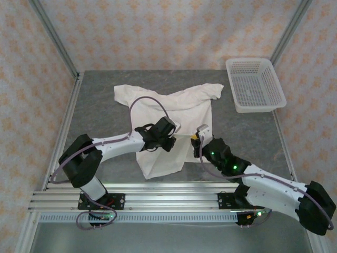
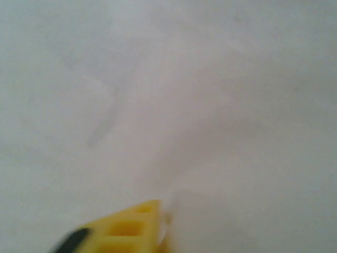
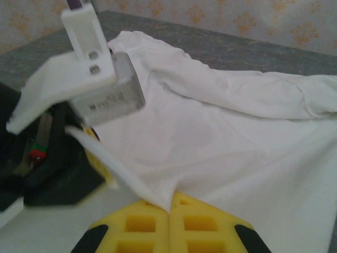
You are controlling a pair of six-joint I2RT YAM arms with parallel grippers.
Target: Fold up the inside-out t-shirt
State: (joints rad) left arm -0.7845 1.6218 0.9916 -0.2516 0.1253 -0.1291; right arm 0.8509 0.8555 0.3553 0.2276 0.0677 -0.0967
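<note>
The right gripper (image 3: 168, 211) had its yellow fingers pressed fully together, pinching a raised fold of the soft, white cloth inside-out t-shirt (image 3: 221, 137). From that pinch a thin ridge of cloth ran off to its left, up to the yellow finger of the left gripper (image 1: 171, 136). The left gripper was also closed, and in its own wrist view the shirt lay right against its finger, with a flap of white cloth caught beside it. The two grippers sat near each other. The left one was over the body of the shirt and the right one at the shirt's right-hand edge.

Beyond both grippers the shirt spread flat over the grey, stone-patterned table (image 1: 105, 116), its short sleeves and collar on the far side and its hem trailing back toward the arm bases. Farther out, to the right of the right gripper and well apart from the shirt, a rigid white plastic mesh basket (image 1: 255, 107) stood at the table's far right corner, its mesh floor in plain sight.
</note>
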